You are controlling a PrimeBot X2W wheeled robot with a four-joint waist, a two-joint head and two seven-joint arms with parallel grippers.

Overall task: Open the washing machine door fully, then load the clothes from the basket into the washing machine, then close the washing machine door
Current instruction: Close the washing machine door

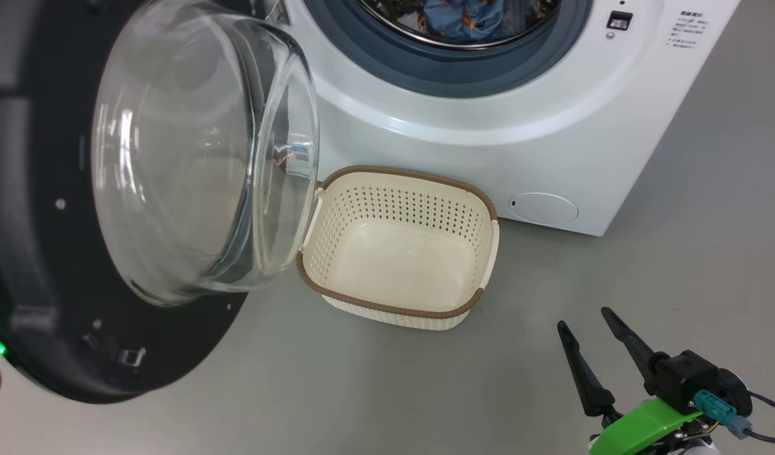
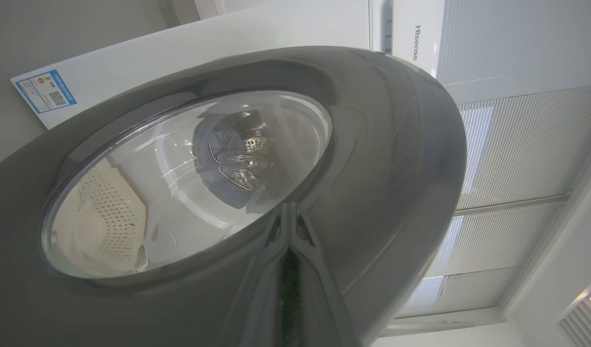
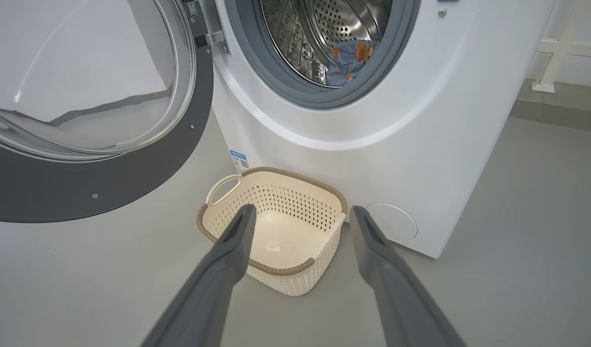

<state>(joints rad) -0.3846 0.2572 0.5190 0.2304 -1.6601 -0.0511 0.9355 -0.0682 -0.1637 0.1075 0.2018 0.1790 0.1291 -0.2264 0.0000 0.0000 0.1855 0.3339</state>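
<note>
Blue clothes [image 3: 349, 60] sit in the washer [image 1: 488, 126]; your right gripper [image 1: 583, 316] gapes empty, your left gripper [image 2: 288, 226] is closed at the door [image 1: 40, 284].

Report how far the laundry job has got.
Done: door wide open, basket empty, clothes inside the washing machine. In hand: shut left gripper sits at the door's outer rim; right gripper hangs open, holding nothing. Left: swing the door closed.
</note>
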